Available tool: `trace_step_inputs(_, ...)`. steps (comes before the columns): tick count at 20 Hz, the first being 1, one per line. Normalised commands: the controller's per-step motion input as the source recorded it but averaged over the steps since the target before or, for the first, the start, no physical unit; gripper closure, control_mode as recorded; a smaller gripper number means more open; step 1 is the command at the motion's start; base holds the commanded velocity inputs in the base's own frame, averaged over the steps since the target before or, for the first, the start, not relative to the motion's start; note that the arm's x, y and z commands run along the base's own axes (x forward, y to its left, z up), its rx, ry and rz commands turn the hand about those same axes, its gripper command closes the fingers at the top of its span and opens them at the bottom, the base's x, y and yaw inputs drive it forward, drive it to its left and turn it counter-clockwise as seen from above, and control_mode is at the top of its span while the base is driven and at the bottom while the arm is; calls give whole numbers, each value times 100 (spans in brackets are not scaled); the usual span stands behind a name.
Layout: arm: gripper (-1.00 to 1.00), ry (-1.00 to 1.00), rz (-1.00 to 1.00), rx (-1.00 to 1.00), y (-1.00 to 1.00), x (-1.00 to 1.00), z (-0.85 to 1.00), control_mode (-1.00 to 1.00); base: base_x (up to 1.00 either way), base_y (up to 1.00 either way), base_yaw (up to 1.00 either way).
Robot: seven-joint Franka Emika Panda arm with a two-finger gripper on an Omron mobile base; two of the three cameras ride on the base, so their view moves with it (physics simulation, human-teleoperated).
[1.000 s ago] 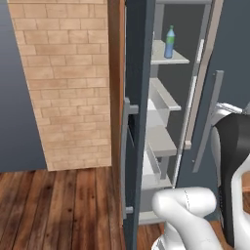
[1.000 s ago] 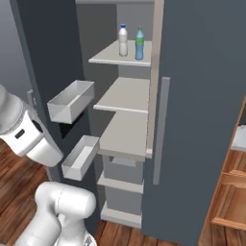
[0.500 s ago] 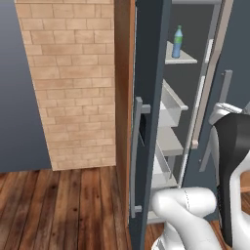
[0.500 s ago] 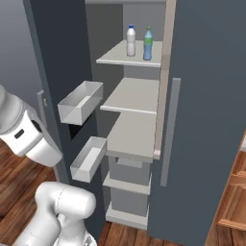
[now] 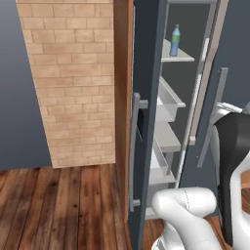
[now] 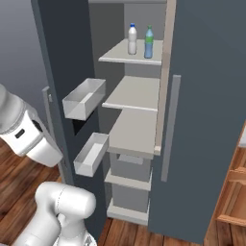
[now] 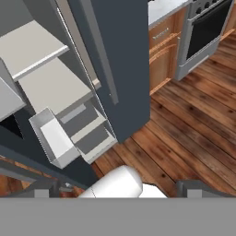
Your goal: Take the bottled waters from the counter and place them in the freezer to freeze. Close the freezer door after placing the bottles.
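While the tall dark slate-grey freezer door (image 6: 65, 96) stands swung open at the left of the right base view, the two small plastic bottles sit upright and just beside each other on the top pale grey shelf (image 6: 126, 56), high in the centre of that frame: the clear-whitish bottle with a blue cap (image 6: 132, 39) on the left, the blue-tinted bottle with a green cap (image 6: 149, 42) on the right. Below them the freezer's (image 6: 202, 120) flat matte shelves step downward, and two translucent boxy door bins (image 6: 84, 98) hang on the door's inner face.

The gripper (image 7: 122, 189) shows its two dark finger tips at the bottom corners of the hand view, spread wide apart, with nothing between them and touching nothing.

The left base view sees the door edge-on in mid frame, with its long grey bar handle (image 5: 134, 151) and small black display, a tan brick wall (image 5: 68, 83) at upper left and glossy wooden floor planks (image 5: 58, 205) below; there only the blue-tinted bottle is plain, at the upper right. The hand view adds wooden cabinet drawers (image 7: 163, 50) and a dark oven front (image 7: 207, 30) at its upper right.
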Motion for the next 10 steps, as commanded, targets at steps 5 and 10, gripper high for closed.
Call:
trace_step_inputs(5,-100,0,0,0,0,0,0,100,-15,-34,0)
trace_step_inputs(10,-100,0,0,0,0,0,0,100,-14,-27,0)
